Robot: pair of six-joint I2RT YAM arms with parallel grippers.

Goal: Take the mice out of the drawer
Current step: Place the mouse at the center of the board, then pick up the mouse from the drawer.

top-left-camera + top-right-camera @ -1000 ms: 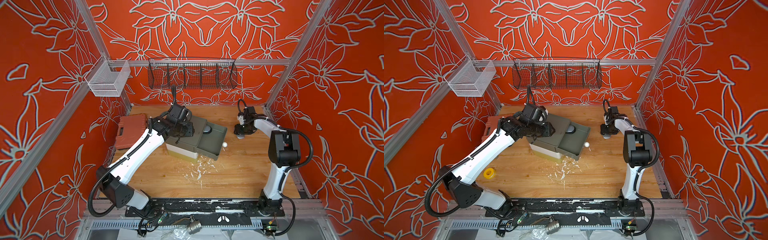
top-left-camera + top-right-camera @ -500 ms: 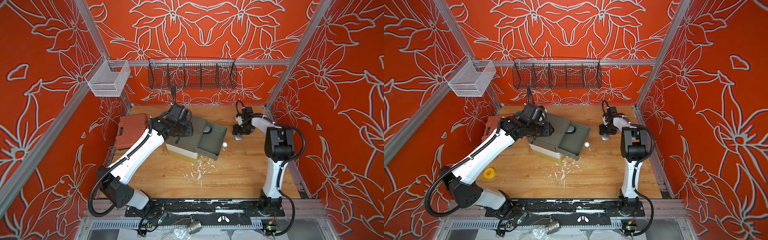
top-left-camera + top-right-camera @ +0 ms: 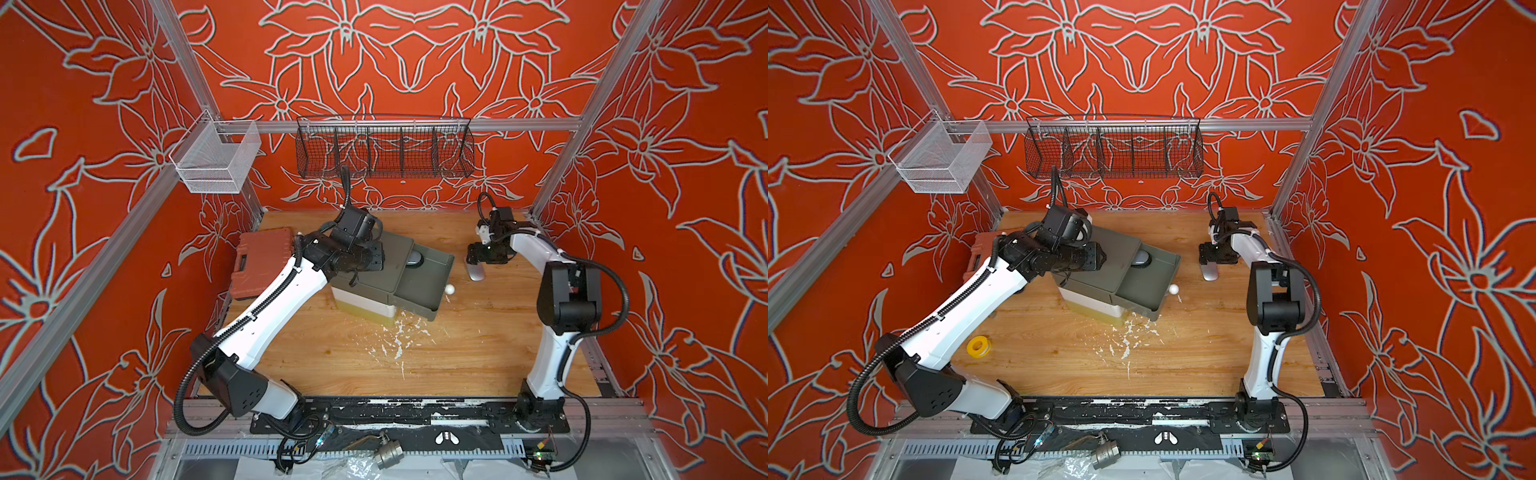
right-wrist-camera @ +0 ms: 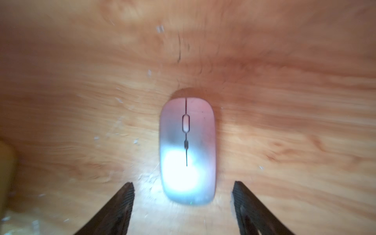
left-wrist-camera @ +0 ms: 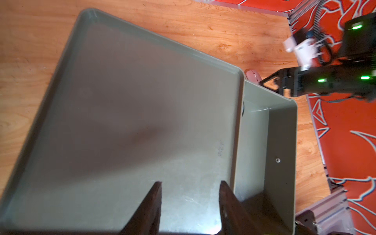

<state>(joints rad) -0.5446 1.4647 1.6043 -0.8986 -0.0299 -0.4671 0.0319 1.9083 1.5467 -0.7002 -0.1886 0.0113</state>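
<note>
In both top views my right claw hangs just above the silver mouse. It lies on the table, out of the drawer. A dark mouse sits in the drawer, between my two claws.

In the left wrist view my left claw is partly open and empty, over the grey box top.

In the right wrist view my right claw is wide. Its fingers stand on each side of the silver mouse, not touching. I think it is light, hard and slippery, so I should pinch its long sides.
</note>
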